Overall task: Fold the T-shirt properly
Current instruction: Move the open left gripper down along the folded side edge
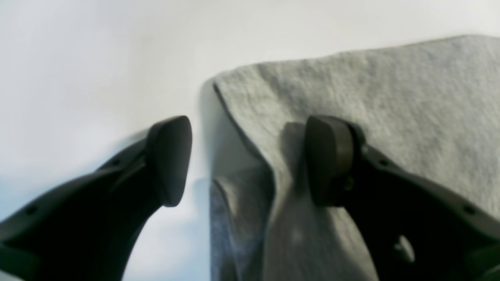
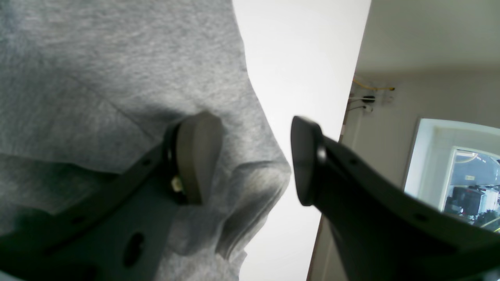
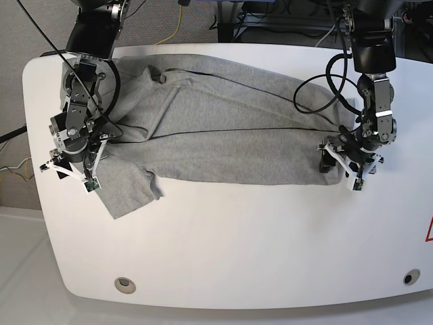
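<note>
The grey T-shirt (image 3: 223, 135) lies spread across the upper half of the white table (image 3: 237, 244) in the base view, folded over lengthwise, one sleeve hanging down at lower left and the body running to the right edge. At the right of that view the left tool (image 3: 346, 162) sits at the shirt's end; its wrist view shows the left tool (image 1: 248, 160) spread wide, one finger (image 1: 170, 160) over bare table, the other on cloth, with the folded edge rising between them and nothing pinched. At the left of the base view the right tool (image 3: 74, 159) hovers by the sleeve; up close, the right tool (image 2: 254, 156) is parted, one finger (image 2: 197, 156) against the fabric and the other off its edge, gripping nothing that I can see. This cloth looks soft, light and floppy, so I'd expect it to sag and crease unless both ends are taken together. Best holds, I'd say, are the doubled edges and corners, where layers bunch thick enough to pinch. No lettering or label shows on the shirt; only a red triangle mark (image 3: 429, 231) peeks in at the table's right edge, and it can't be read.
</note>
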You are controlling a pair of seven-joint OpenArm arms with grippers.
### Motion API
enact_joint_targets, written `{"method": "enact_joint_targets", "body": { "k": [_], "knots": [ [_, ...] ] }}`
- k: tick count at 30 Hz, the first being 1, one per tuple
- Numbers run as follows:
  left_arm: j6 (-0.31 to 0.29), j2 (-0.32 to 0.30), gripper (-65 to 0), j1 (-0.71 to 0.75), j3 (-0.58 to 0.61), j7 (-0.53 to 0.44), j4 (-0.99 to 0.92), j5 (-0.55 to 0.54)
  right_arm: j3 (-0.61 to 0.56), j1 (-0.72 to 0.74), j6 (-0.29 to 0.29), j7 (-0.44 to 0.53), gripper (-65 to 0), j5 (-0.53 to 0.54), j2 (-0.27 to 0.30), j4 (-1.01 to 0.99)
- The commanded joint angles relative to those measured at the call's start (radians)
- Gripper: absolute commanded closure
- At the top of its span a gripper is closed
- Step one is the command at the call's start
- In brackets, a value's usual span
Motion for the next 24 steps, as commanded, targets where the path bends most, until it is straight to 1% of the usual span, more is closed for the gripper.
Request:
{"method": "enact_joint_targets", "body": {
  "k": [1, 14, 20, 24],
  "knots": [
    [0.001, 0.005, -41.9, -0.036, -0.002, 0.010, 0.009, -0.002, 0.004, 0.035, -0.008, 0.012, -31.0, -0.003, 0.012, 0.017],
    [0.001, 0.006, -41.9, -0.091, 0.000, 0.012, 0.006, -0.001, 0.003, 0.050, -0.008, 0.017, -31.0, -0.003, 0.019, -0.048],
    [0.001, 0.006, -41.6, -0.090, 0.047, 0.012, 0.006, -0.001, 0.003, 0.052, -0.008, 0.019, -31.0, -0.003, 0.019, -0.054],
    [0.001, 0.009, -41.5, -0.084, 0.052, 0.010, 0.006, -0.001, 0.003, 0.052, -0.008, 0.019, -31.0, -0.003, 0.019, -0.054]
  ]
}}
